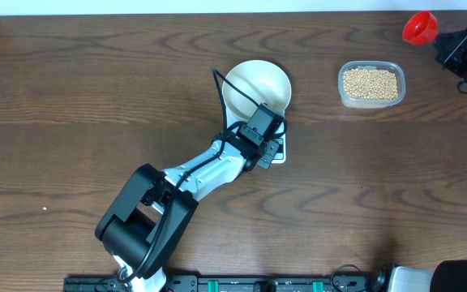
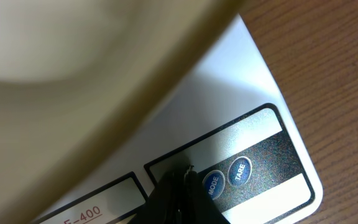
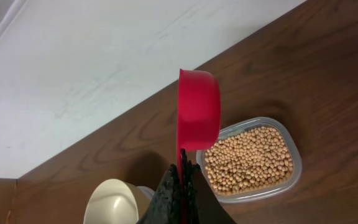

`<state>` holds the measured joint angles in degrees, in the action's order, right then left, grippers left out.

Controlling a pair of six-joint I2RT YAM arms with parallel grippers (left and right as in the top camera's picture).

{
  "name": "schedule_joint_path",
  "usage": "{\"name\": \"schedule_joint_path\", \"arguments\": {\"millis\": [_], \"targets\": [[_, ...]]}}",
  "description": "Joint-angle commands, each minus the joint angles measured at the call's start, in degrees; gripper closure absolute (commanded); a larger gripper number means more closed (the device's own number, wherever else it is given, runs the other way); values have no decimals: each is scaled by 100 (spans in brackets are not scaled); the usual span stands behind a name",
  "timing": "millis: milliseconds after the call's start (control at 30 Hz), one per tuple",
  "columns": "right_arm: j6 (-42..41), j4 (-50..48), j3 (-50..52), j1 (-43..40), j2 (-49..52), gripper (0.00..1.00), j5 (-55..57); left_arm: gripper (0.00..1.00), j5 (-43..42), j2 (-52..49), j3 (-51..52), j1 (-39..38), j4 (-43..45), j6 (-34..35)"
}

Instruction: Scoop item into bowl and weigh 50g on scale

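The left claw (image 2: 180, 179), its fingers pressed together into one point, is poking the scale (image 2: 229, 93) just beside the MODE button (image 2: 212, 184), probably to get it ready. The white bowl (image 1: 256, 83) is sitting empty on the scale, waiting. Farther off, the beans (image 1: 370, 83) are lying in a clear tub (image 1: 341, 84) on the desk (image 1: 96, 81). The right claw (image 3: 182, 171) is squeezing the red scoop (image 3: 199, 109) near the tub, ready to dig.

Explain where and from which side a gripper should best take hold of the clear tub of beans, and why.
Likely a long-side rim of the clear tub, pinched from above, one finger outside the wall and one inside. It stands upright and open-topped, probably too broad to span, and its thin lip gives an edge. The right gripper, shut on the red scoop, is nearest.
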<state>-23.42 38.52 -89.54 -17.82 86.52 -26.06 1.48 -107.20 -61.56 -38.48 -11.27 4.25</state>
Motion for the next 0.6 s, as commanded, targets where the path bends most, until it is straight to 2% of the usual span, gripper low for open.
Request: {"name": "schedule_joint_path", "arguments": {"millis": [0, 567], "targets": [[76, 0, -164, 2, -2, 99, -42, 93, 129, -402, 240, 76, -127, 9], [81, 7, -164, 2, -2, 99, -39, 93, -411, -402, 243, -2, -155, 11]]}}
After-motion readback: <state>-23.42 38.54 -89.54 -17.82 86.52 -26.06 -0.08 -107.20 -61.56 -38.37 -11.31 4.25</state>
